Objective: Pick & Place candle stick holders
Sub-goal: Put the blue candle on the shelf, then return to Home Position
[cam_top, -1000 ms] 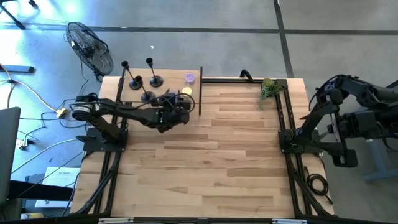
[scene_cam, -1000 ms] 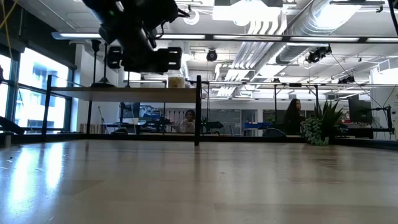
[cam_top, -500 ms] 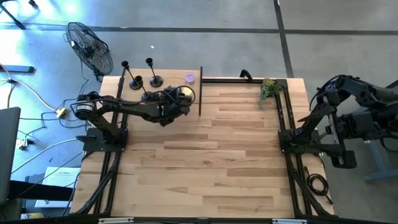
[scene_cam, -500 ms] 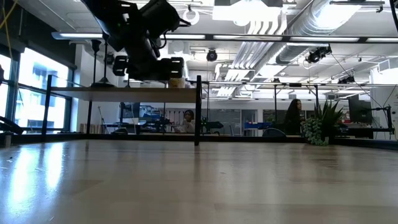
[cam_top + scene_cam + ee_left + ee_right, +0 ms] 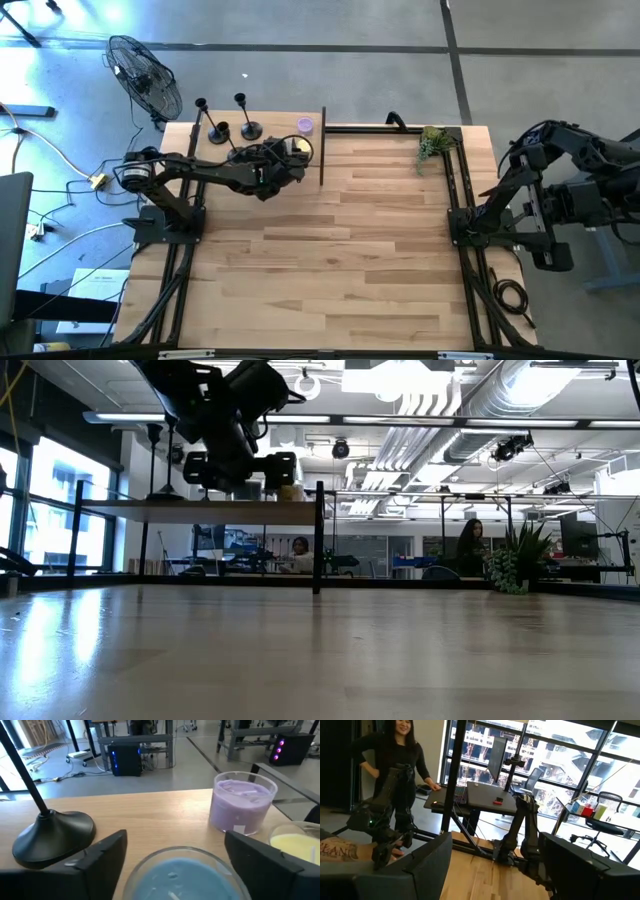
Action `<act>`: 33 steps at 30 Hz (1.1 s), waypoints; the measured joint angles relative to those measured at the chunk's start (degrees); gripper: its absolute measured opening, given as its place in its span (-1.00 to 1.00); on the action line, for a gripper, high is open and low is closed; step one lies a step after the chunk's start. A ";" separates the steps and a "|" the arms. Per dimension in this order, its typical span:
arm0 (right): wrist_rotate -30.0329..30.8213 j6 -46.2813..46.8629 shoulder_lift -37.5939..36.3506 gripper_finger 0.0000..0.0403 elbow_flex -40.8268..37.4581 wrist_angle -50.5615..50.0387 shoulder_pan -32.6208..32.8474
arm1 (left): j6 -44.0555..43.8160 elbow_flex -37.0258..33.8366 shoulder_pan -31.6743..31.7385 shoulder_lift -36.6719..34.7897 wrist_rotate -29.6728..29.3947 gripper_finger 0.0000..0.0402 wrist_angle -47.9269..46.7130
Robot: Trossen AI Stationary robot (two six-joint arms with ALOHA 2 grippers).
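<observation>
Three black candle stick holders stand on their round bases on the raised shelf at the table's far left: two at the back (image 5: 218,131) (image 5: 250,128) and one (image 5: 237,155) beside my left arm. In the left wrist view that nearest holder's base (image 5: 52,834) shows close by. My left gripper (image 5: 175,860) (image 5: 290,152) is open over the shelf. Its fingers stand on either side of a blue candle in a glass (image 5: 182,872) that rests on the shelf. My right gripper (image 5: 495,865) is open, held high off the table's right edge, with nothing between its fingers.
A purple candle (image 5: 242,802) and a yellow candle (image 5: 296,844) stand just beyond the blue one. A black upright bar (image 5: 322,145) bounds the shelf on its right. A potted plant (image 5: 432,142) sits at the far right. A person (image 5: 400,765) stands beyond the table.
My left gripper has moved toward the table's far edge, in over the shelf beside the purple candle, and has stayed there for the last half second.
</observation>
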 joint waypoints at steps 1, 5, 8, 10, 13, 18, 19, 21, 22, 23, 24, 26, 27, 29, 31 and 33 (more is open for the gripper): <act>0.00 0.00 0.00 0.44 0.00 0.00 0.00 | 0.00 0.02 0.00 0.00 0.12 0.67 0.20; -1.01 0.00 0.00 0.44 0.00 0.60 0.00 | 0.00 0.02 -0.01 0.00 0.30 0.74 0.17; -1.90 -0.04 0.00 0.44 0.00 0.85 0.00 | 0.70 0.02 -0.23 0.00 0.25 0.75 0.45; -2.22 -0.43 0.00 0.44 0.00 0.85 0.00 | 2.21 0.02 -0.50 0.00 -0.18 0.75 1.87; -2.70 -0.46 0.00 0.44 0.00 0.85 0.00 | 7.29 0.04 -1.32 -0.02 -0.84 0.75 6.86; -2.82 -1.12 0.04 0.44 0.00 0.83 0.00 | 20.52 0.09 -3.20 -0.02 -3.65 0.76 18.61; -2.91 -1.35 0.04 0.44 0.00 0.83 0.00 | 23.60 0.09 -3.72 -0.02 -5.27 0.76 21.11; -3.98 -1.53 0.04 0.44 0.00 0.83 -0.02 | 30.65 0.09 -4.62 -0.02 -8.64 0.76 26.65; -4.61 -1.53 0.04 0.44 0.00 0.83 -0.02 | 34.53 0.09 -5.03 -0.08 -10.07 0.76 29.86; -5.32 -1.53 0.04 0.44 0.00 0.83 -0.02 | 38.26 0.09 -5.37 -0.20 -11.09 0.76 32.90; -5.80 -1.53 0.06 0.44 0.00 0.83 0.00 | 41.67 0.09 -5.70 -0.40 -11.26 0.76 35.93; -6.43 -1.53 0.11 0.44 0.00 0.81 0.00 | 47.95 0.09 -6.63 -0.99 -10.38 0.76 42.07; -6.58 -1.53 0.11 0.44 0.00 0.81 -0.02 | 51.34 0.09 -7.33 -1.55 -8.99 0.76 45.21; -6.63 -1.53 0.11 0.44 0.00 0.80 -0.02 | 58.09 0.09 -9.04 -2.99 -4.21 0.76 51.13; -6.64 -1.28 0.11 0.44 0.00 0.80 -0.02 | 63.49 0.11 -11.03 -4.57 1.33 0.76 56.25; -7.22 0.10 0.11 0.44 0.00 0.78 -0.02 | 67.49 0.11 -13.57 -6.35 5.75 0.76 59.40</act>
